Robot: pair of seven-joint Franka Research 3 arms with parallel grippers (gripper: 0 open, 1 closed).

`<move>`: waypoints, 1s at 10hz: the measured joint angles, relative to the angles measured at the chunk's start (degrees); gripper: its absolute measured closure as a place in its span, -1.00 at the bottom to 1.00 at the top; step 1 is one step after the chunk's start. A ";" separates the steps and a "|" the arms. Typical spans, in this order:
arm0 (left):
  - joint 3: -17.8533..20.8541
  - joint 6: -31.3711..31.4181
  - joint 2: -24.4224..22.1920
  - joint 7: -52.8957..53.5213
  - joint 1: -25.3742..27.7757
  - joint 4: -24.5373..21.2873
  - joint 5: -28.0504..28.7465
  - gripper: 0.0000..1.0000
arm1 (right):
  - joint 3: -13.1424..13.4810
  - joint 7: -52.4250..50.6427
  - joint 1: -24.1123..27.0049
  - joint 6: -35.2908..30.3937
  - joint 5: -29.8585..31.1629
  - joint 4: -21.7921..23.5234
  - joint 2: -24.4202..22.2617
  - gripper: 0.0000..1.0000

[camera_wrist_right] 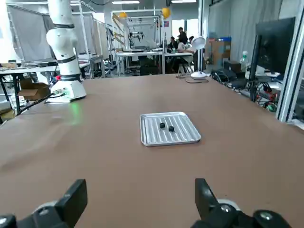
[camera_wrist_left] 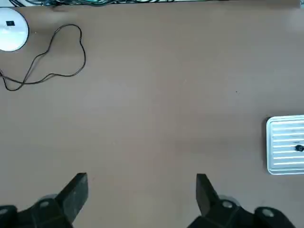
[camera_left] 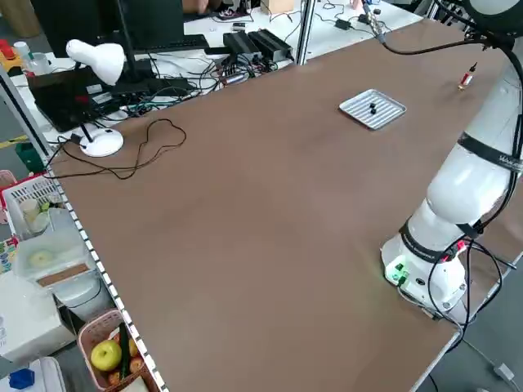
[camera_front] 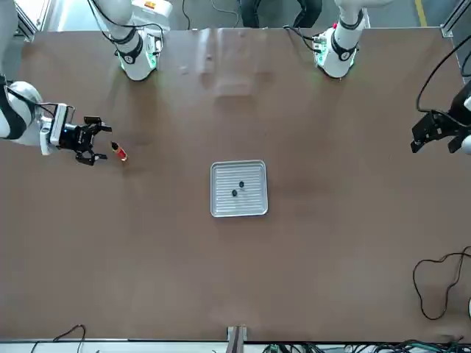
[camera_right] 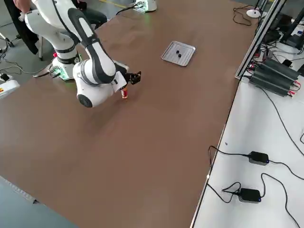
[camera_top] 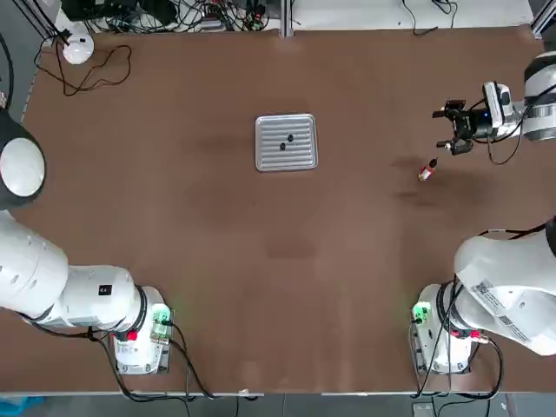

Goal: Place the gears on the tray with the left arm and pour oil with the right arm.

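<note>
Standing just beside the open right tool (camera_top: 453,128): oil bottle (camera_top: 427,170).

**Tray mid-counter, bottle off to one side**

The silver tray (camera_left: 373,109) lies flat on the brown counter (camera_left: 245,204), two dark gears (camera_left: 373,107) on it. The oil bottle (camera_left: 466,78) stands well apart. A white lamp (camera_left: 96,65) sits among cables.

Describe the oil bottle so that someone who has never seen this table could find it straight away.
Start at the silver tray mid-table, then look toward the robot's right side, where the right gripper hangs open. The oil bottle stands on the bare tabletop just beside that gripper, untouched. It is tiny and pale with a red band, the only red-marked thing on the brown surface.
</note>
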State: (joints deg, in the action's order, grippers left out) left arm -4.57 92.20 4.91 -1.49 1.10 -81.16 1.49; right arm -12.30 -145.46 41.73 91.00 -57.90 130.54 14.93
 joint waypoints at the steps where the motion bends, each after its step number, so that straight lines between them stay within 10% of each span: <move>1: 0.00 0.00 0.01 0.00 0.01 -0.03 0.00 -1.00 | 0.00 3.88 -0.86 1.16 -0.72 0.14 -2.24 -1.00; 10: 0.02 -0.03 0.10 -0.02 0.47 -0.22 0.00 -1.00 | -0.12 51.10 -15.95 19.00 -1.66 -0.73 -19.37 -1.00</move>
State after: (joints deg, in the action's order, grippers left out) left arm -4.55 92.16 5.01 -1.52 1.57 -81.38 1.49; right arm -12.43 -94.36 25.78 109.99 -59.56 129.80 -4.44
